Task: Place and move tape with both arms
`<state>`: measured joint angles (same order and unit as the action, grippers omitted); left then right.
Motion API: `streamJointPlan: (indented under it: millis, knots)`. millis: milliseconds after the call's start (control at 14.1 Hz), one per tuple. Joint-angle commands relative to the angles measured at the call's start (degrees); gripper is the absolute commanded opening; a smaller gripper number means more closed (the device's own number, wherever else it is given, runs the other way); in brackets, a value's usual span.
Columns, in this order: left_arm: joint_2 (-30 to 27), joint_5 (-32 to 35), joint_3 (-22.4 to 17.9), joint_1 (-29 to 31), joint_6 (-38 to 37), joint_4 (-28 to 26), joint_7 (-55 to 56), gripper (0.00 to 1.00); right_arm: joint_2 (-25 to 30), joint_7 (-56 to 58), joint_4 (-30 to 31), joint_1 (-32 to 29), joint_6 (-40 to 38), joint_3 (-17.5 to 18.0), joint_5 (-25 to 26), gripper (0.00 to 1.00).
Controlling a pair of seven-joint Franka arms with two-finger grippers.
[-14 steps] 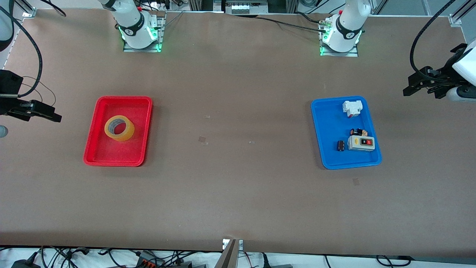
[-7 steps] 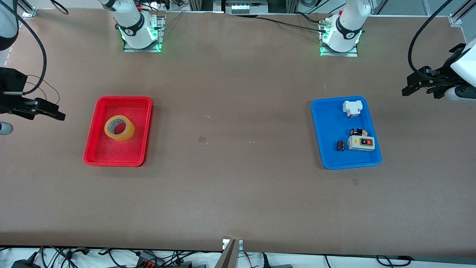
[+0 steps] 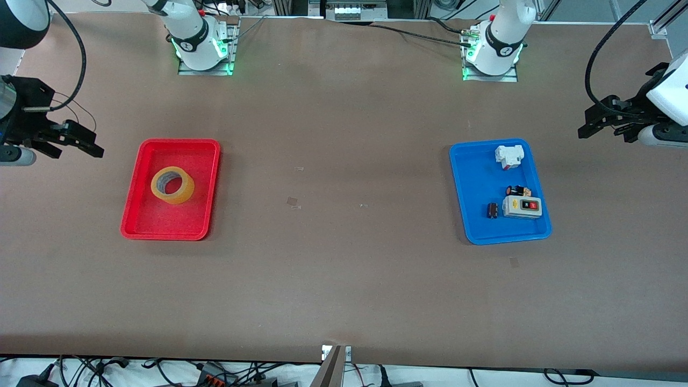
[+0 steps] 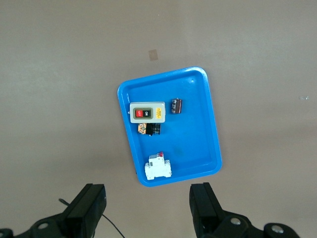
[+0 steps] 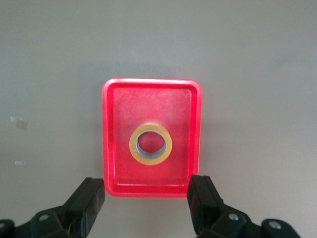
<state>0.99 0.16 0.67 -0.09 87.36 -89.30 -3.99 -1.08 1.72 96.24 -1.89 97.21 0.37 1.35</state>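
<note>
The tape [image 3: 172, 185], a yellowish-tan ring, lies flat in a red tray [image 3: 141, 230] toward the right arm's end of the table. In the right wrist view the tape [image 5: 132, 144] shows in the middle of the red tray [image 5: 110, 139]. My right gripper [image 3: 90, 144] is open and empty, in the air over bare table beside the red tray; its open jaws frame the tray's edge in its wrist view [image 5: 147, 196]. My left gripper [image 3: 588, 124] is open and empty, over bare table beside the blue tray [image 3: 467, 188], and also shows in its wrist view [image 4: 147, 198].
The blue tray [image 4: 198, 134] holds a white breaker [image 3: 509, 156], a grey switch box [image 3: 522, 207], a small black cylinder [image 3: 492, 210] and a black-and-orange part [image 3: 518, 191]. Small scraps [image 3: 293, 202] lie on the brown table between the trays.
My right gripper has moved toward the arms' bases' edge of the table and a little closer to the red tray. My left gripper has barely moved. The tape has not moved.
</note>
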Motion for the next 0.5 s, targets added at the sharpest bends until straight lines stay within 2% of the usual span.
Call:
streamJointPlan:
  millis: [0, 426]
  knots:
    - [0.07, 0.89, -0.58, -0.7, -0.88, 0.88, 0.47, 1.0, 2.22, 1.97, 1.32, -0.22, -0.8, -0.37, -1.0, 1.0]
    - [0.07, 0.81, -0.67, -0.52, -0.7, 0.97, 0.47, 1.0, 2.93, 2.06, 1.32, -0.22, -2.99, -0.37, -0.12, 1.0]
